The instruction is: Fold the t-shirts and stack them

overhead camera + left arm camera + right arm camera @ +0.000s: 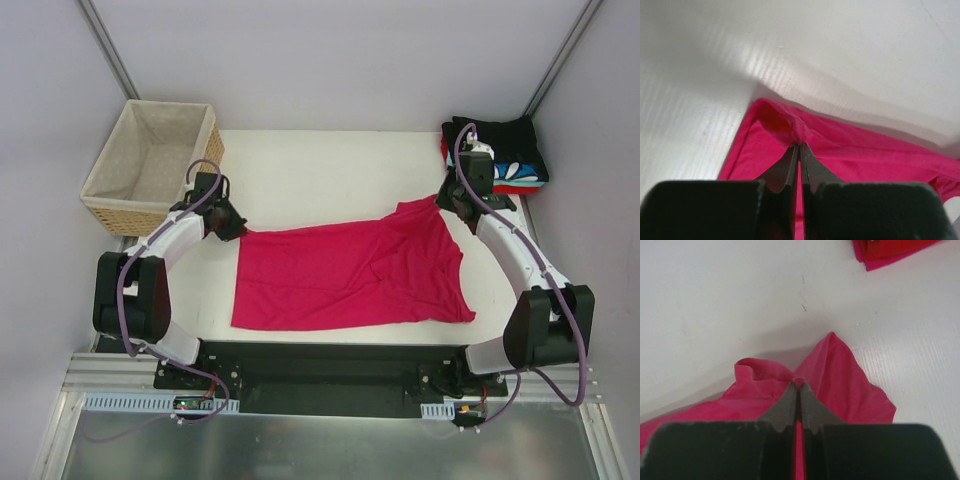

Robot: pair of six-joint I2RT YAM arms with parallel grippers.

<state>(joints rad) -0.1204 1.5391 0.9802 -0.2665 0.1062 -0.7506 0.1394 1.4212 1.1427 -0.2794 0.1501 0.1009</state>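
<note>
Several folded t-shirts (505, 160) lie stacked far right on the counter (320, 170). We pinch the pink tee (350, 275) by its far corners, left claw (800, 146) and right claw (798, 383) both clamped on it. It seems not yet folded.

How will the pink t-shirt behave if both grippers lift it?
Probably floppy: the pink t-shirt wrinkles and puckers where the left gripper and right gripper pinch it. It would likely sag between them. It looks thin, so probably light.
</note>
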